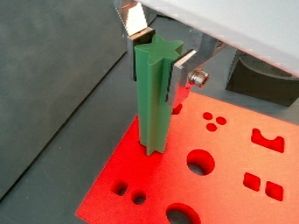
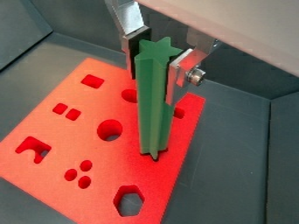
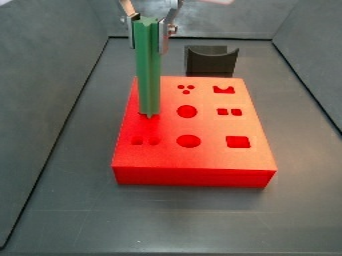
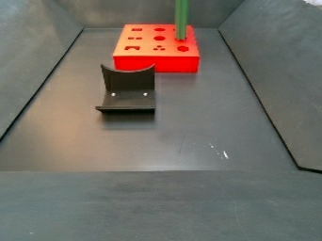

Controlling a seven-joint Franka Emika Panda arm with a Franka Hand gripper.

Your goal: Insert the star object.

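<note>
Hidden parts: the arm above the gripper (image 3: pixel 150 10) is cut off by the frame in a side view; in the farther side view only the peg's lower length shows, its top and the gripper out of frame.
Hard to tell: whether the peg's lower end sits inside a hole or merely rests on the block's top face; its tip covers the spot in both wrist views.
Gripper pose: it points straight down over the red block's edge region, silver fingers (image 2: pixel 125 19) either side of the peg's upper end.
Gripper state: closed onto the star object (image 1: pixel 155 96), the plates pressing its ridged sides near the top.
Star object: a long bright green peg (image 2: pixel 155 101), upright, lower end meeting the red block (image 2: pixel 47 122); it also shows in the side views (image 3: pixel 146 68) (image 4: pixel 183 19).
Red block: flat on the dark floor (image 4: pixel 189 141), top face cut with shaped holes (image 3: pixel 187 141).
Dark grey curved block: standing on the floor well apart from the red block (image 4: pixel 127 89); behind the red block in a side view (image 3: pixel 207 58).
Bin walls: sloping dark panels (image 3: pixel 54 90) around the floor.
</note>
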